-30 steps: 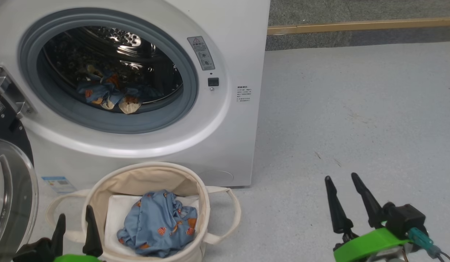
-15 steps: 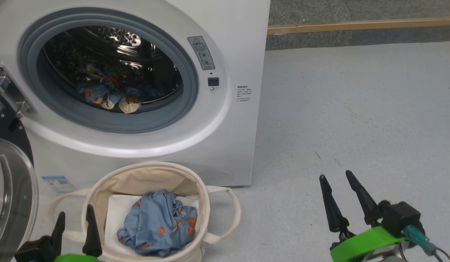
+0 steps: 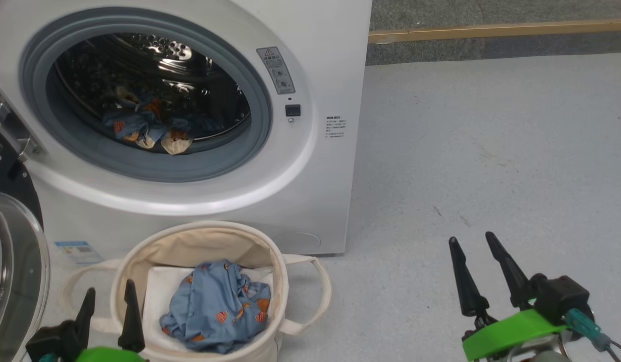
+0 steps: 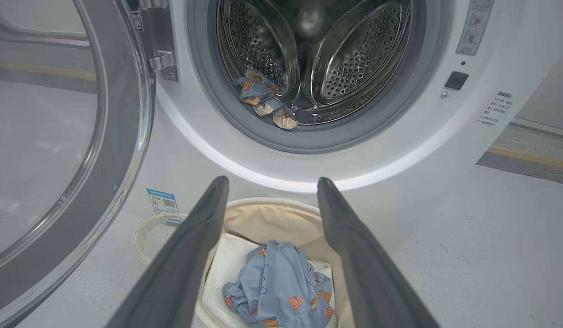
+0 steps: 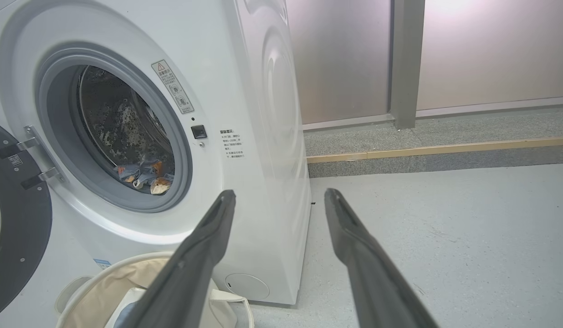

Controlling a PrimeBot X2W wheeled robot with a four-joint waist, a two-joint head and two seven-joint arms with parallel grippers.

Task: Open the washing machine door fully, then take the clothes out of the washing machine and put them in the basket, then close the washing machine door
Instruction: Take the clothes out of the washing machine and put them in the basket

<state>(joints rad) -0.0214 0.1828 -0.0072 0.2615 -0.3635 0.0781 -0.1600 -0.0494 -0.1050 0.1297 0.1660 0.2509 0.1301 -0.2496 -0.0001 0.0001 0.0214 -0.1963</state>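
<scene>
While the washing machine door (image 3: 11, 261) stands swung wide on its hinge at the left of the washing machine (image 3: 315, 191), the grey-rimmed opening is uncovered. Some of the clothes (image 3: 144, 128) lie bunched low at the front of the steel drum (image 4: 345, 54), just behind the rim.

Directly in front of the washing machine, below that opening, the basket (image 3: 200, 235) sits on the floor (image 3: 491, 151). It holds a crumpled light-blue garment (image 3: 215, 306) printed with small orange figures, lying on a flat white sheet (image 3: 160, 286) at the bottom. Its two loop handles hang out to either side. A small blue sticker (image 3: 74, 251) shows low on the washing machine's front, beside the basket.

On the basket's side away from the washing machine, the left gripper (image 3: 110, 285) hovers by the rim with its fingers parted and nothing between them. Well off to the right of the washing machine, the right gripper (image 3: 470, 237) hangs over bare floor, its fingers likewise apart and empty.

Compared with a second ago, the garments in the drum and the one in the basket lie just as they did. The whole head view has shifted slightly, so the camera has moved. Both grippers sit almost where they were, each with the same gap between its fingers.
</scene>
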